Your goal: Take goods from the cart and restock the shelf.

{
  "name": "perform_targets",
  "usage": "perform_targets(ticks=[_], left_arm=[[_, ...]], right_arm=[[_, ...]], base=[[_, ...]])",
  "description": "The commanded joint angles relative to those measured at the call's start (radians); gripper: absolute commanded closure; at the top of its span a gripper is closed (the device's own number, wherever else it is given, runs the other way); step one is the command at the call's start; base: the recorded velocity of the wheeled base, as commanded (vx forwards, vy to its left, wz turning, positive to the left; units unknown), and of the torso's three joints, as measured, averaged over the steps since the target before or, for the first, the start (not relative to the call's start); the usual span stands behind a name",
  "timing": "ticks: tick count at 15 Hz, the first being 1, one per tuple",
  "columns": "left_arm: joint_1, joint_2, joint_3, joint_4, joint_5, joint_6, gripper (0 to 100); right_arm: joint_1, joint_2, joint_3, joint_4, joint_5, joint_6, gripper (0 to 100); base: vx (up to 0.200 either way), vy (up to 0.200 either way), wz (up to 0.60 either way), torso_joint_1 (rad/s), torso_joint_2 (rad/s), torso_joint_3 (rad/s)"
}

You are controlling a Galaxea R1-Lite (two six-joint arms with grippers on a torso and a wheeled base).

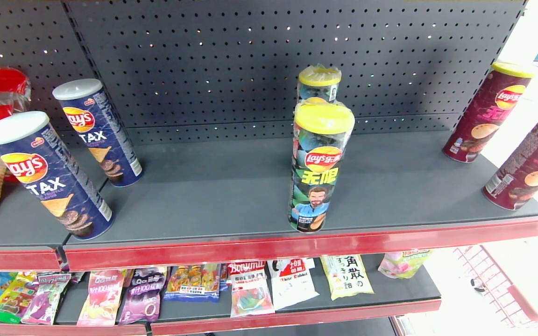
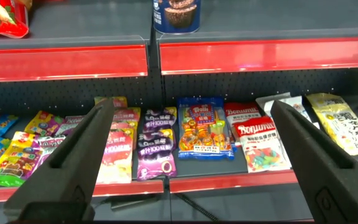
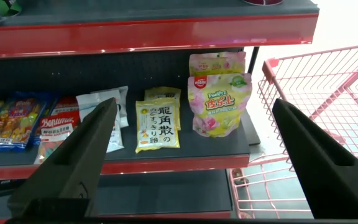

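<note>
The left tool (image 2: 192,106) stood wide and empty before the lower shelf (image 2: 229,182) of candy bags (image 2: 157,143). The right tool (image 3: 194,102) gaped empty too, with the red wire cart (image 3: 328,87) near it. On the upper shelf (image 1: 231,186), green cans (image 1: 320,168) stood upright in the middle, blue cans (image 1: 49,175) at the left, maroon cans (image 1: 486,112) at the right.

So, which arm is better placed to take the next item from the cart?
Right. The red cart stands near the open right gripper; the left gripper faces candy bags on the shelf.
</note>
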Motion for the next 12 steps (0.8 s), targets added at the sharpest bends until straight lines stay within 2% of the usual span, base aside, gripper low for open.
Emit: perform_targets(ticks=[1,12], left_arm=[[0.001,0.001,-0.001,0.0,-0.001,0.0,0],[0.001,0.001,-0.001,0.0,-0.003,0.004,0]], right_arm=[[0.001,-0.001,0.0,0.0,0.0,0.0,0],[0.001,-0.001,0.0,0.0,0.001,0.003,0]], base=[[0.0,0.0,0.0,0.0,0.0,0.0],[0.0,0.0,0.0,0.0,0.0,0.0]])
